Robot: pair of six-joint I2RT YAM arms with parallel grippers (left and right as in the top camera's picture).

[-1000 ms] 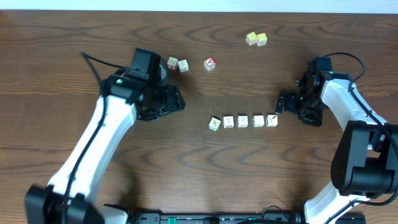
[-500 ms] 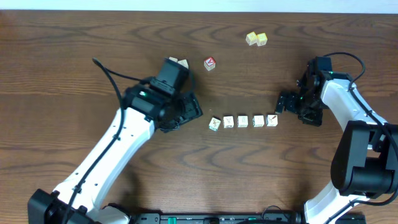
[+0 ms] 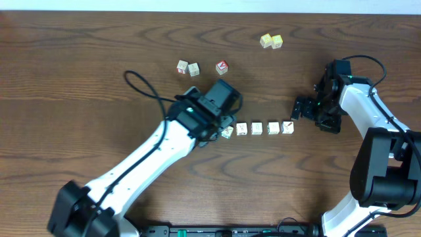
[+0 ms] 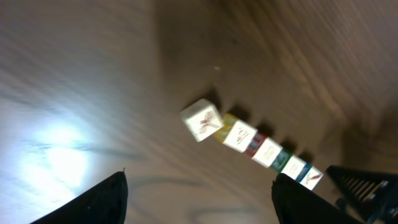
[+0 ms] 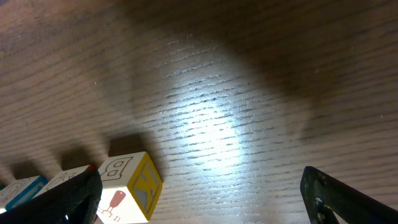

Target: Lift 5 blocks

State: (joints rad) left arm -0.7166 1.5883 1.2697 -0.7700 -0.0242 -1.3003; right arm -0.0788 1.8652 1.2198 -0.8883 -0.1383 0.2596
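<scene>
1. Blocks (image 3: 256, 128): five, resting on the bench (image 3: 79, 52) near its centre, in one row running 9 o'clock to 3 o'clock in the overhead view. The block at the 9 o'clock end is turned out of line with the others.
2. Left gripper (image 4: 199, 193): released, fingers spread wide, nothing between them. It sits above the 9 o'clock end of the row.
3. Right gripper (image 5: 200, 180): released, fingers fully apart, holding nothing. It sits just beyond the 3 o'clock end, toward 1 o'clock.
4. Other items: red-faced cube (image 3: 222, 66) at 11 o'clock of the row; pale yellow cubes (image 3: 271, 41) at 12 o'clock.
</scene>
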